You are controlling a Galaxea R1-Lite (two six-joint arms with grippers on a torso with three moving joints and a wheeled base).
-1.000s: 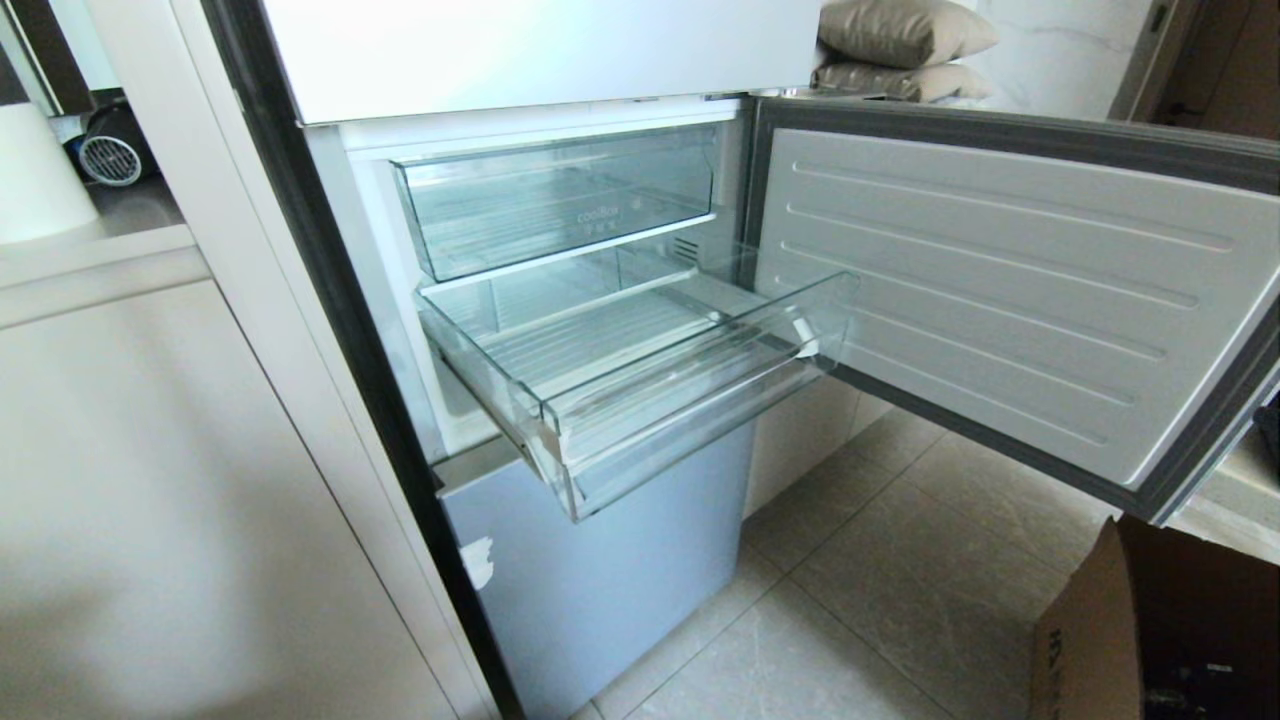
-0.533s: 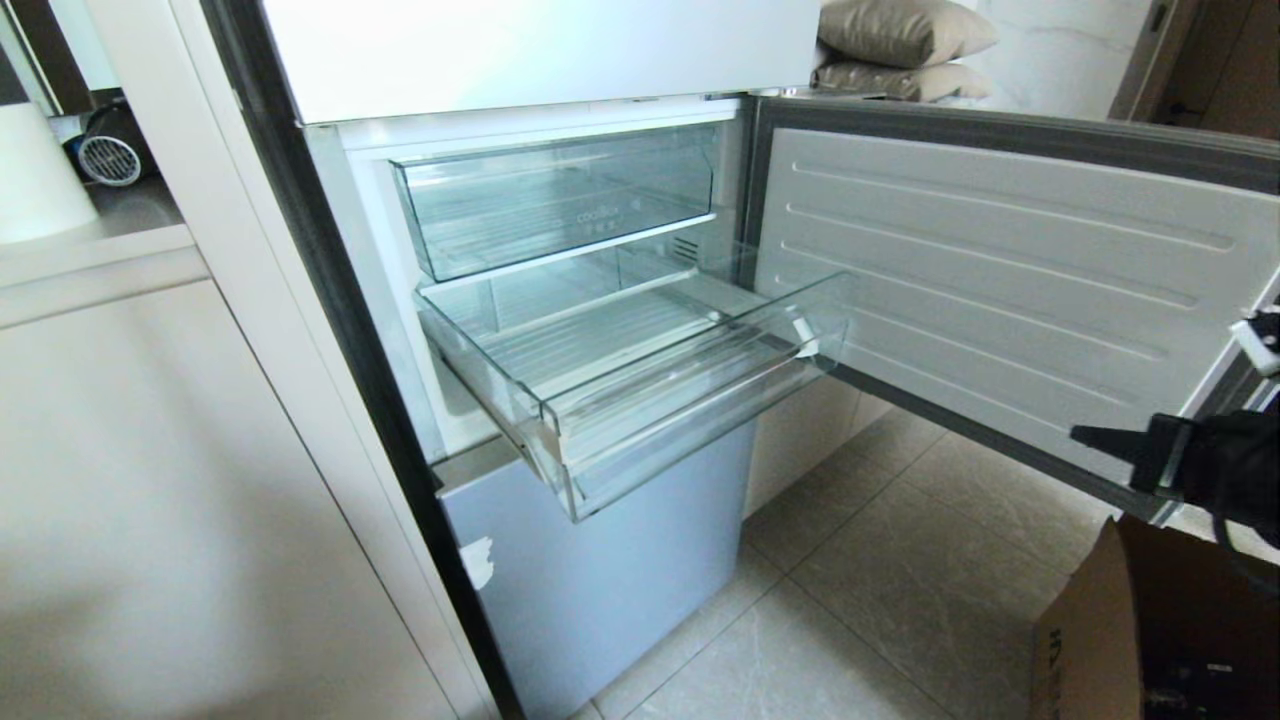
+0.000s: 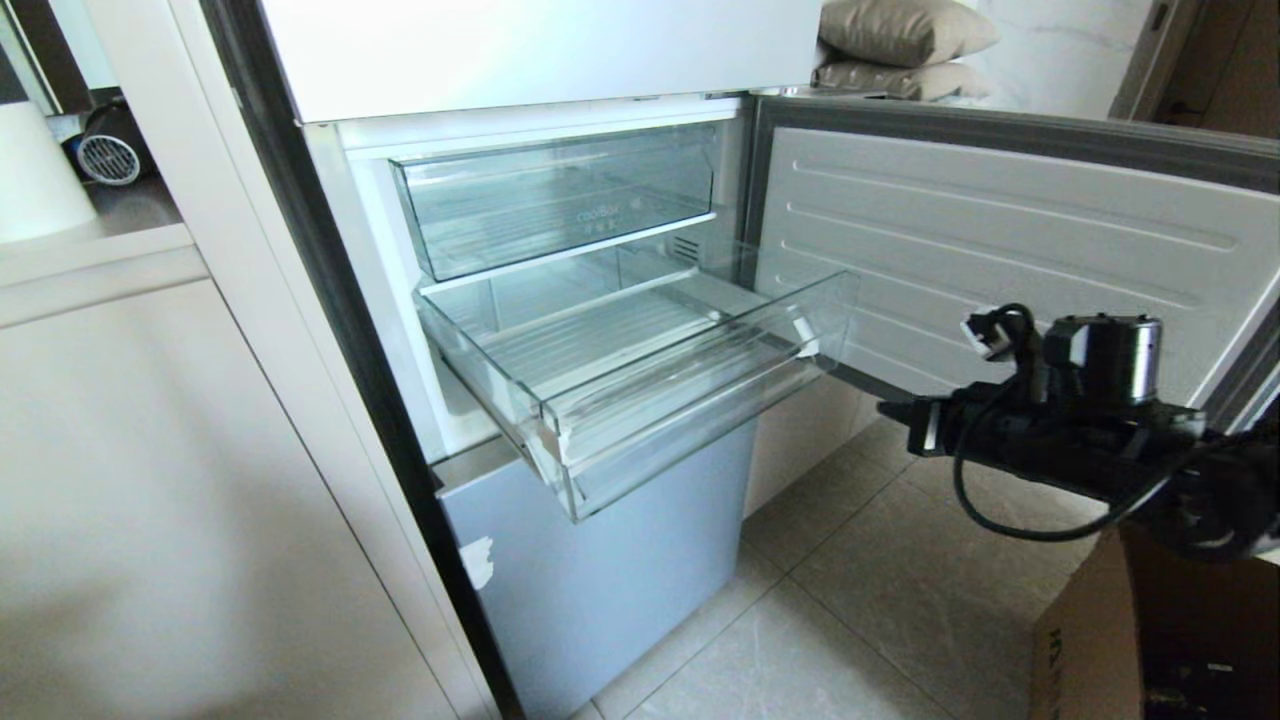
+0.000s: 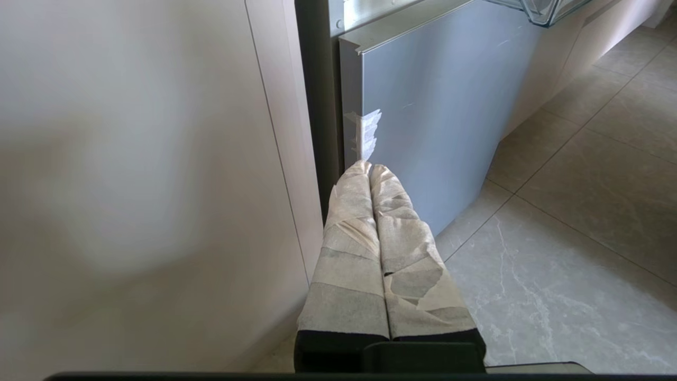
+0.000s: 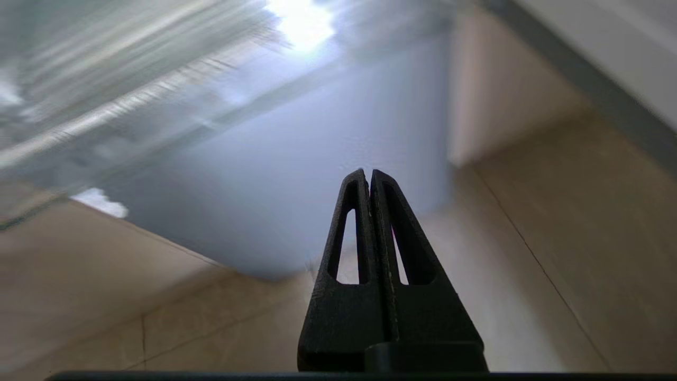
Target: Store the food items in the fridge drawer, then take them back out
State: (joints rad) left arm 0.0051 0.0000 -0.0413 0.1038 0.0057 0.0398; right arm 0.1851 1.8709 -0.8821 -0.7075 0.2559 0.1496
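The fridge drawer is a clear, shallow bin with a ribbed floor. It stands pulled out of the open fridge and nothing lies in it. No food items show in any view. My right gripper hangs to the right of the drawer's right end, above the floor tiles, pointing toward the drawer. Its black fingers are pressed together and hold nothing. My left gripper is parked low beside the fridge's lower grey door, its tape-wrapped fingers shut and empty.
The fridge door stands swung open to the right, behind my right arm. A clear bin with lettering sits above the drawer. A cardboard box stands at the lower right, a white cabinet on the left.
My right arm has swung into the head view from the right edge and moved left toward the drawer, still shut. The drawer and the left arm have not moved.
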